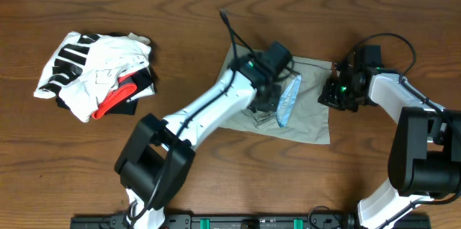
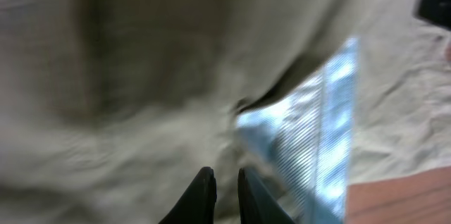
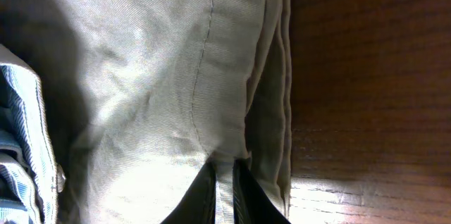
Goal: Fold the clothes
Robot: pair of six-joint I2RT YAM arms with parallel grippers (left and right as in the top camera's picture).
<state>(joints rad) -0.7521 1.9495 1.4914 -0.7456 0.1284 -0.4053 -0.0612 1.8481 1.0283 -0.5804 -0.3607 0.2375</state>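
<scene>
Right gripper is clamped on the 3 o'clock hem of the shorts; left gripper is seen narrowed beside the blue waistband, grip unclear.

No readable text, brand, number or sign in any view. The white garment has black marks along one edge that could be lettering, but they are too small to make out from overhead. The shorts show no legible tag or print. The left wrist view is blurred, and the right wrist view shows only plain and blue striped cloth, stitching and the wooden table.
</scene>
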